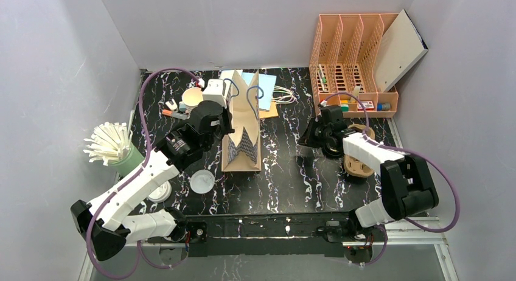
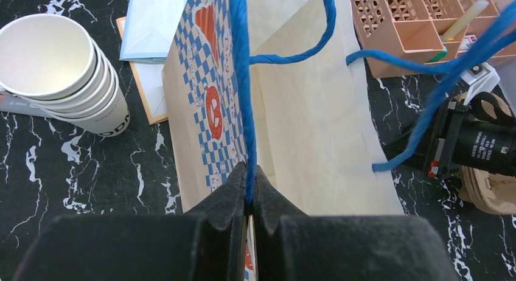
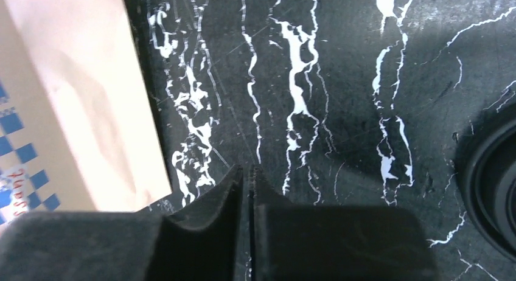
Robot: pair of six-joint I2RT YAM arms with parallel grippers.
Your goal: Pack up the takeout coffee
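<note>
A dark round rim (image 3: pixel 496 190) at the right edge of the right wrist view may be a black cup lid. It stands on the table (image 1: pixel 292 171) near the right gripper (image 3: pixel 248 170), but too little of it shows to be sure. It is outside the bag (image 1: pixel 243 129).

The right gripper hangs low over the black marbled table, to the right of the bag. Its fingers are nearly together with only a thin slit between them, and they grasp nothing. A tan cup carrier (image 1: pixel 359 165) lies just behind that arm.

The paper bag stands mid-table, its mouth open and its pale inside showing. One side has a blue check print. The left gripper (image 2: pixel 248 171) is clenched on one blue rope handle (image 2: pixel 240 80) at the bag's left side. The other handle (image 2: pixel 328 25) hangs loose.

A cup stack (image 2: pixel 61 68) of cream cups stands upright to the left of the bag. A white lid (image 1: pixel 201 181) lies near the left arm. A light green holder (image 1: pixel 112 144) full of white straws stands at the left edge. A peach organizer (image 1: pixel 353 56) stands at the far right corner.
</note>
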